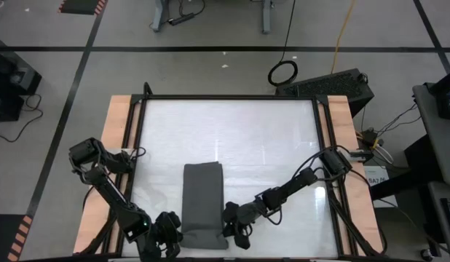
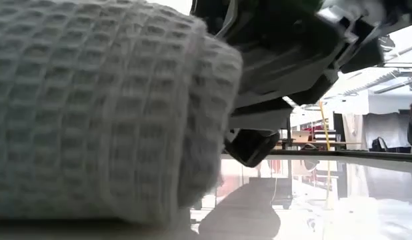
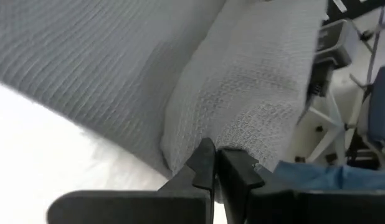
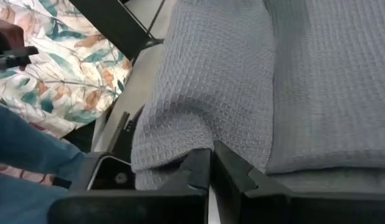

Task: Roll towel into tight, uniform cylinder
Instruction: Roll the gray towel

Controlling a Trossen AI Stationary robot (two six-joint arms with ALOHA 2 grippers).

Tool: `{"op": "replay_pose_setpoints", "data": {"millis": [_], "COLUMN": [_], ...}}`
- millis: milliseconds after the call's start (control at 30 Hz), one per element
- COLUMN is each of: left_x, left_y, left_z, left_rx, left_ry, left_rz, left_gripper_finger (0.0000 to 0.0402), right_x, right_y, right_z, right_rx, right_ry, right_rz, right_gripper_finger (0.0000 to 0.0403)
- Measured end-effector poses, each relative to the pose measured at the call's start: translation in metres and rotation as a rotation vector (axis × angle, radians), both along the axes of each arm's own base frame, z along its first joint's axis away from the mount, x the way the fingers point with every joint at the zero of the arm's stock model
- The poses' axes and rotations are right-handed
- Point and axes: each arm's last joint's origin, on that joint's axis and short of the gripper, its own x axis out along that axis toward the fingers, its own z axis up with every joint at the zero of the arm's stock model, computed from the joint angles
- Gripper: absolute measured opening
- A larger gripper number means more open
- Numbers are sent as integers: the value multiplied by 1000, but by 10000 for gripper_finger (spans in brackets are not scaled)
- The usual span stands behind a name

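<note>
The dark grey waffle-weave towel (image 1: 203, 200) lies as a narrow strip running from mid-table toward the near edge. Its near end is rolled up into a thick roll (image 2: 93, 113) that rests on the table, and the flat part (image 4: 329, 74) stretches away beyond it. My left gripper (image 1: 172, 229) is shut at the roll's left end (image 3: 242, 118). My right gripper (image 1: 229, 220) is shut at the roll's right end (image 4: 205, 93). In the low view the right gripper (image 2: 253, 148) stands just beside that end. My left gripper has its shut fingertips (image 3: 206, 154) against the underside of the roll's left end (image 3: 199, 134), coming in slanting down from the table's left. I cannot tell whether any cloth is caught between them. My right gripper has its shut fingertips (image 4: 199, 160) against the lower edge of the roll's right end (image 4: 180, 146), coming in nearly level from the table's right. The fingers hide whether cloth is pinched.
The white tabletop (image 1: 269, 145) has a dark frame (image 1: 316, 145) and wooden side strips (image 1: 116, 145). A person in blue with a floral cloth (image 4: 61, 68) shows beyond the table's near left. Bare table lies on the far side of the towel.
</note>
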Motion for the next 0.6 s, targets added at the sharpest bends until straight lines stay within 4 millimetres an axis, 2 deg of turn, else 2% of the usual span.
{"op": "replay_pose_setpoints", "data": {"millis": [333, 600], "left_x": [-9, -12], "left_y": [13, 23], "left_z": [-27, -40], "left_rx": [-118, -194], "left_ry": [4, -19], "left_rz": [88, 110], "left_gripper_finger": [15, 15], "right_x": [5, 5], "right_y": [-10, -20], "right_z": [0, -2], "right_rx": [7, 16], "right_ry": [3, 102], "right_rz": [-12, -3], "right_gripper_finger": [11, 62]}}
